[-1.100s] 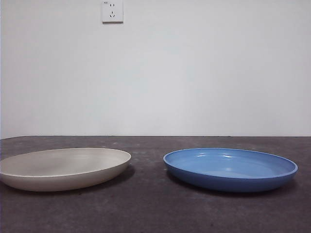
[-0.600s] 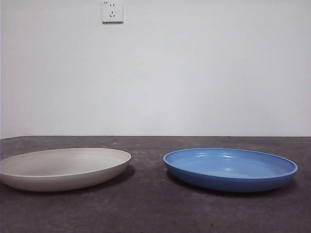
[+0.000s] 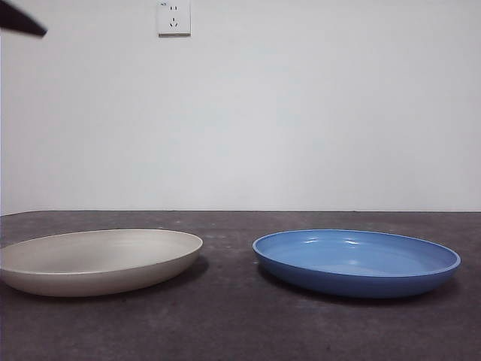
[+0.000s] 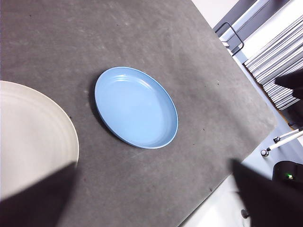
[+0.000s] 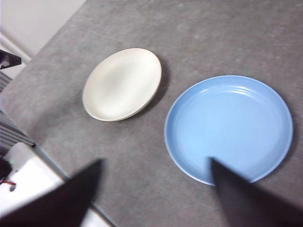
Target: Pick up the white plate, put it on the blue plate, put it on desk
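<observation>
The white plate (image 3: 101,259) lies flat on the desk (image 3: 240,323) at the left. The blue plate (image 3: 357,262) lies flat at the right, a hand's width from it. Neither plate holds anything. My left gripper (image 4: 151,163) hangs high above the desk, open and empty, with the white plate (image 4: 33,137) by one jaw and the blue plate (image 4: 136,106) ahead. My right gripper (image 5: 155,161) is also high, open and empty, above the near rim of the blue plate (image 5: 229,127), with the white plate (image 5: 123,84) farther off. A black arm tip (image 3: 22,21) shows in the front view's top left corner.
A wall socket (image 3: 173,17) sits on the white wall behind the desk. In the left wrist view the desk's edge (image 4: 222,182) runs close by, with stacked panels (image 4: 279,61) and a stand beyond it.
A black arm tip has come into the top left corner of the front view. The plates have not moved.
</observation>
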You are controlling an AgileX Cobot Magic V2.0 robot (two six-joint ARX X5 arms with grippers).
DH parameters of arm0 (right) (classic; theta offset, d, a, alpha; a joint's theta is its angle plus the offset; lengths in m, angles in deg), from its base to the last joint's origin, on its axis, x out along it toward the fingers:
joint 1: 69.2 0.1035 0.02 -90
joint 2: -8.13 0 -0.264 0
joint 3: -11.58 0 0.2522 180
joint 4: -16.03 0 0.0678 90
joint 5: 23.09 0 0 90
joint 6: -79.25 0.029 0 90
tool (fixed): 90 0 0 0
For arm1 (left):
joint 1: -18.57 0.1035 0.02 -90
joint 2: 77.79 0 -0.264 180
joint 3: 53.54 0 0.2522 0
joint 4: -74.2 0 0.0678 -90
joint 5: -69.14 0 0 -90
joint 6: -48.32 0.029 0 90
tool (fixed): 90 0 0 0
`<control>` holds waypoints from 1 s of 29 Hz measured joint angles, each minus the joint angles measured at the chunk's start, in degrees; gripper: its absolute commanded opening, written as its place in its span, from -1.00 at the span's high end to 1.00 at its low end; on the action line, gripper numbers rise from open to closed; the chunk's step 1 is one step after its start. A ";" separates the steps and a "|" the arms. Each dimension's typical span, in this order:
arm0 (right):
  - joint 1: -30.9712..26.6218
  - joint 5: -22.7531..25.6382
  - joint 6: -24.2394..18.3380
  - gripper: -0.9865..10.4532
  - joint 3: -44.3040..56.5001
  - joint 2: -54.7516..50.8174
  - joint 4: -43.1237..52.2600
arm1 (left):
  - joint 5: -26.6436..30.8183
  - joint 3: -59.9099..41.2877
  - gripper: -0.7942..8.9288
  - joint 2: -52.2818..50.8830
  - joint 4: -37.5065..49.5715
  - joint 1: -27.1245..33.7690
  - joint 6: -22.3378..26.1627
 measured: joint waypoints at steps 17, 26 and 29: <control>-0.20 0.22 1.44 -0.32 0.00 0.00 -1.40 | -5.97 6.10 -0.64 6.40 -11.08 5.57 -2.91; -1.31 0.20 2.23 -0.32 -0.02 0.00 -6.60 | -7.23 14.97 -0.64 19.69 -21.40 17.62 4.48; -1.38 0.09 2.23 -0.32 -0.02 0.00 -7.37 | -7.69 15.41 -0.64 24.92 -21.38 20.65 6.51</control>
